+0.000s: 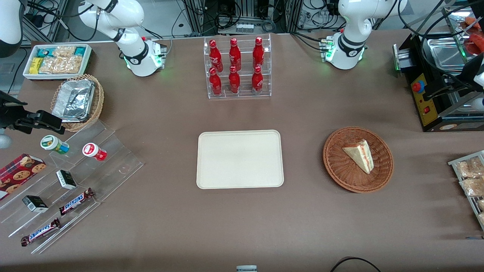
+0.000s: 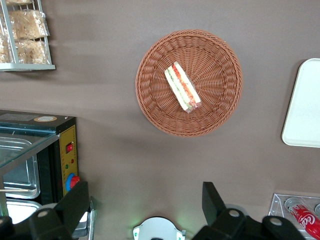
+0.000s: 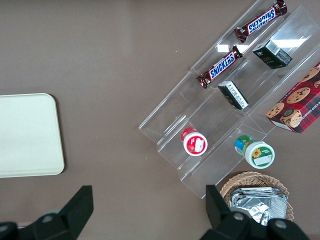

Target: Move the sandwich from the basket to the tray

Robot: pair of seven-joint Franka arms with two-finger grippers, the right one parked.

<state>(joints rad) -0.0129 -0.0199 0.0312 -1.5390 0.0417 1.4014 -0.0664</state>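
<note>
Lying in the basket (image 1: pixel 358 159) is the sandwich (image 1: pixel 359 155), a pale triangular wedge resting on the woven floor, its striped filling side seen plainly in the left wrist view (image 2: pixel 182 87). The basket (image 2: pixel 189 82) is set on the brown tabletop (image 1: pixel 242 219), toward the working arm's end, and is well apart from the tray (image 1: pixel 239 159). The tray is laid flat near the middle of the tabletop, and nothing is carried on it; one rounded edge of it is caught in the left wrist view (image 2: pixel 303 102).

The jaws (image 2: pixel 145 205) are held high above the tabletop, spread wide, with nothing gripped between them. One dark finger (image 2: pixel 75 202) is seen near a black appliance with a yellow panel (image 2: pixel 68 162), the other (image 2: pixel 212 200) near the rack of red bottles (image 2: pixel 305 215). Brown tabletop is seen between the jaws and the basket, so no contact with basket or sandwich is made.

A clear rack of six red bottles (image 1: pixel 236 67) is stood farther from the front camera than the tray. Toward the parked arm's end, a clear stepped stand (image 1: pixel 72 181) is laid out with snack bars (image 1: pixel 75 201), small boxes and two cups, and a lighter wicker basket of foil containers (image 1: pixel 77 102) is placed beside it.
</note>
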